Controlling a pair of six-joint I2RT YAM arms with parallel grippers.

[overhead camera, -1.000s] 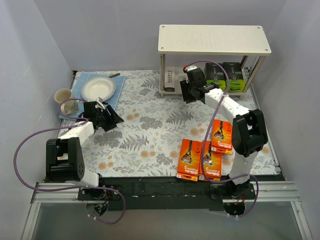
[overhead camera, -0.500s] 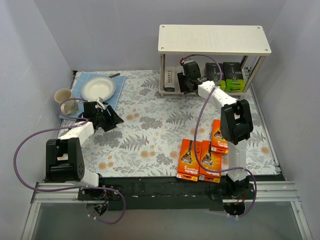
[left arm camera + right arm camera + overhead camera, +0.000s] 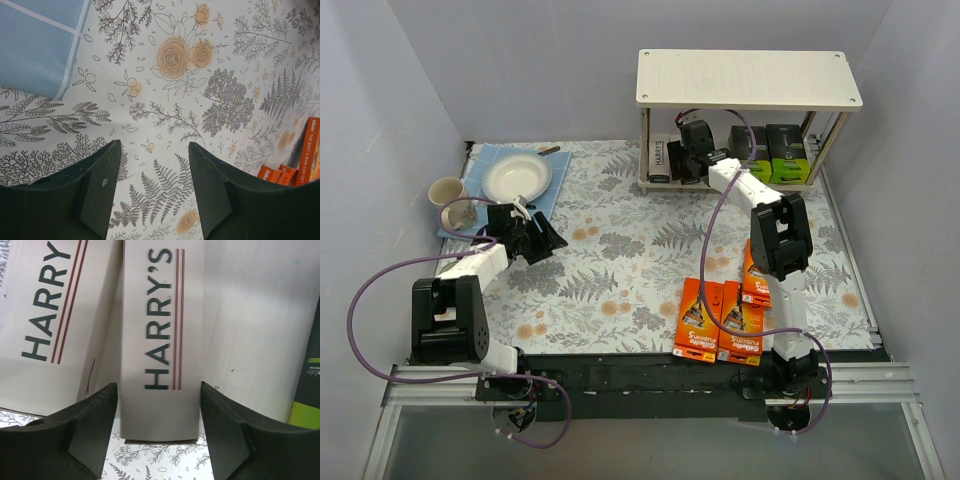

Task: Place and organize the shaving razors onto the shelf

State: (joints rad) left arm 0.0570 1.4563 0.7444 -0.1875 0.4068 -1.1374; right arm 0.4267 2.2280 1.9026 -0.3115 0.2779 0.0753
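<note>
The shelf (image 3: 748,78) stands at the back right. On its lower board (image 3: 250,315) lie two grey "Harry's" razor boxes, one at the left (image 3: 50,315) and one in the middle (image 3: 162,340), with black and lime-green boxes (image 3: 770,152) to their right. My right gripper (image 3: 692,160) reaches into the lower tier. In the right wrist view it (image 3: 157,387) is open, its fingers on either side of the middle Harry's box with hardly any gap on each side. Three orange razor boxes (image 3: 725,320) lie on the tablecloth near the front. My left gripper (image 3: 545,237) is open and empty over the floral cloth (image 3: 155,145).
A white plate (image 3: 517,177) sits on a blue cloth (image 3: 480,165) at the back left, with a mug (image 3: 447,192) beside it. The shelf's thin wooden legs (image 3: 643,150) flank the lower tier. Grey walls close in on three sides.
My right gripper has moved forward and to the left, from in front of the shelf into its lower tier. The left arm has not moved.
</note>
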